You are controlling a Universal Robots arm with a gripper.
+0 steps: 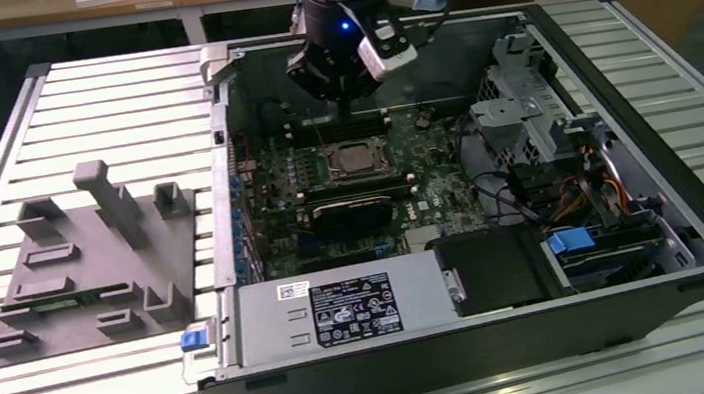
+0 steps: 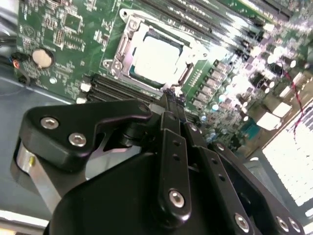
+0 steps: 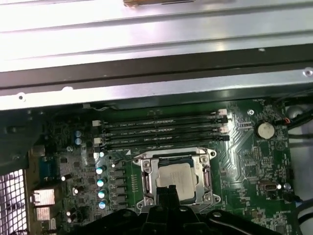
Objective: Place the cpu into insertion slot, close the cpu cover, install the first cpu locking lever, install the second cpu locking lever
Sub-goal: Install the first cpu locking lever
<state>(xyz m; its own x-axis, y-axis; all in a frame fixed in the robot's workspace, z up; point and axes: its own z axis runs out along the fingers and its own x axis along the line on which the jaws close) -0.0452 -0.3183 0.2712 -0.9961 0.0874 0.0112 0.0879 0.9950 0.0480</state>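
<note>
Already in the insertion slot (image 3: 146,161), the cpu (image 3: 175,177), likely light and fragile, best held by its edges, lies under the cpu cover (image 3: 201,176); the clenched, empty gripper (image 3: 166,190) hovers beside.

1. The cpu (image 3: 175,176) lay flat inside the cover (image 3: 206,172) on the green board (image 3: 244,161).
2. The gripper (image 3: 166,192) hung close over the cover's edge.
3. Long black memory slots (image 3: 164,132) ran beside the cover, with a coin cell (image 3: 264,129) near them.

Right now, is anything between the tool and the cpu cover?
Nothing visible. The tool hangs at the edge of the cpu cover, with no cable or part between them; I cannot tell whether they touch. The cpu shows through the cover's window.
</note>
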